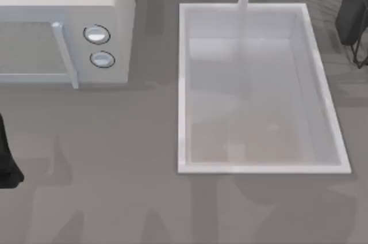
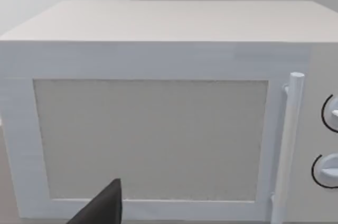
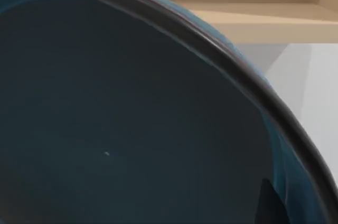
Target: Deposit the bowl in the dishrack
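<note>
While bowl [image 3: 132, 129] looms before right wrist camera, finger state of both arms unclear.

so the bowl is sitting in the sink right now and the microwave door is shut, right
Not quite. The sink holds no bowl in the top view. The teal bowl sits close up in the right wrist view, with a dark fingertip of the right arm's gripper against its inside, so it looks to be at that gripper. The microwave door is shut, as the left wrist view shows.
</note>
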Tool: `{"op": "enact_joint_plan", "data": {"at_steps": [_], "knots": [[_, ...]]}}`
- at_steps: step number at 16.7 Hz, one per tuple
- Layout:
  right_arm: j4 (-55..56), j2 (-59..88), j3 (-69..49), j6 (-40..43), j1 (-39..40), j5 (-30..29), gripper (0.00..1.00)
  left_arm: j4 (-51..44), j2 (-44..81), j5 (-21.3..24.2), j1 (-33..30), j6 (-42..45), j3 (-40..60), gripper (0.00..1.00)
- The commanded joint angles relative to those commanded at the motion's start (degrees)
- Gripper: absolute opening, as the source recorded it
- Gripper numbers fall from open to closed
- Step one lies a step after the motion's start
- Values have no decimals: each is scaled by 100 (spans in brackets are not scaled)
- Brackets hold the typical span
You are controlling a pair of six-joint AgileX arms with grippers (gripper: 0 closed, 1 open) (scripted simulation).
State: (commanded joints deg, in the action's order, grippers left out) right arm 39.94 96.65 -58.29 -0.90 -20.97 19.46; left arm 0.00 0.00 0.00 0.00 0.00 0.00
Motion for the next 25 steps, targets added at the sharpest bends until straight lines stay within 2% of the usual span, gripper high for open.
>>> {"op": "enact_joint_plan", "data": {"at_steps": [3, 8, 21, 25], "knots": [[614, 532, 184, -2, 282, -298, 0, 0, 0, 0, 0, 0, 0, 100], [722, 631, 222, -3, 340, -358, 0, 0, 0, 0, 0, 0, 0, 100], [722, 631, 222, -3, 340, -358, 98, 0, 0, 0, 0, 0, 0, 100], [722, 631, 222, -3, 340, -358, 100, 0, 0, 0, 0, 0, 0, 100]]}}
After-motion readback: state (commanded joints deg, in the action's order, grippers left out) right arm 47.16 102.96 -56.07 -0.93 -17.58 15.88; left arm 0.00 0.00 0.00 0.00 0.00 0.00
